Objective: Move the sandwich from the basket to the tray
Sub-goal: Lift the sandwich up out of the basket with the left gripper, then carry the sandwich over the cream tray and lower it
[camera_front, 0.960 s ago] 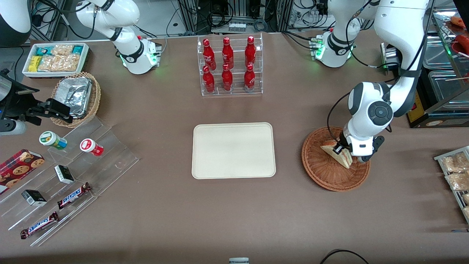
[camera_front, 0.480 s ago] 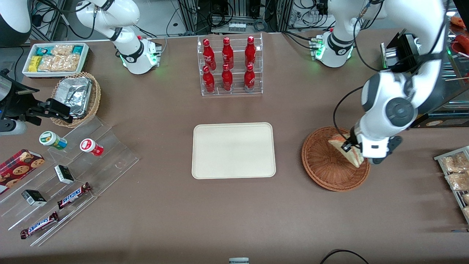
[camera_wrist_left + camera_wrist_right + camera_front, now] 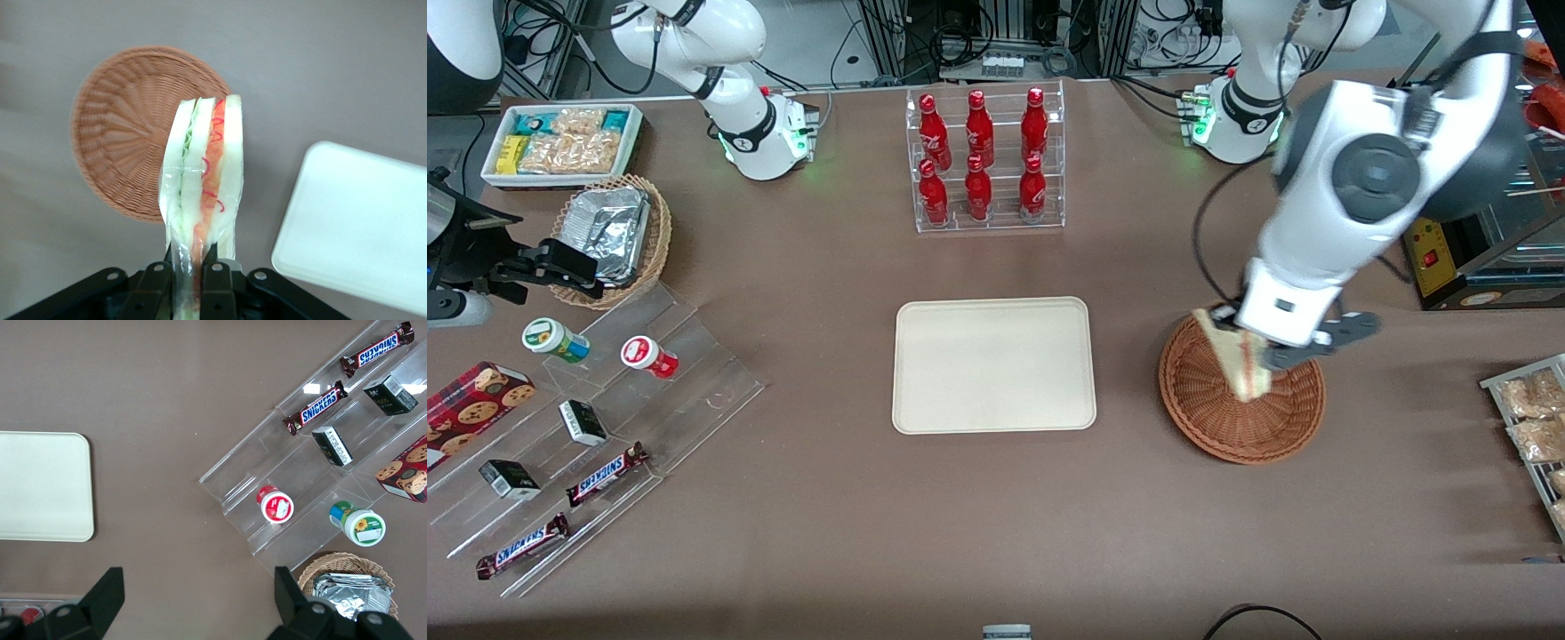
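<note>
My left gripper (image 3: 1249, 348) is shut on the sandwich (image 3: 1234, 360), a pale wrapped wedge with orange-red and green layers, and holds it in the air above the reddish-brown wicker basket (image 3: 1209, 418). The wrist view shows the sandwich (image 3: 203, 167) pinched between the black fingers (image 3: 217, 287) of the gripper (image 3: 189, 283), with the empty basket (image 3: 120, 133) below. The cream tray (image 3: 993, 364) lies flat at mid-table, beside the basket toward the parked arm's end; a corner of the tray (image 3: 360, 227) shows in the wrist view.
A clear rack of red bottles (image 3: 983, 160) stands farther from the front camera than the tray. Snack packets (image 3: 1534, 418) lie at the working arm's end. Toward the parked arm's end are a clear stepped stand (image 3: 596, 427) with snacks and a tan basket (image 3: 618, 236) with foil containers.
The gripper has risen with the sandwich, lifting it out of the basket, and has shifted slightly toward the tray. The arm's wrist now stands much higher.
</note>
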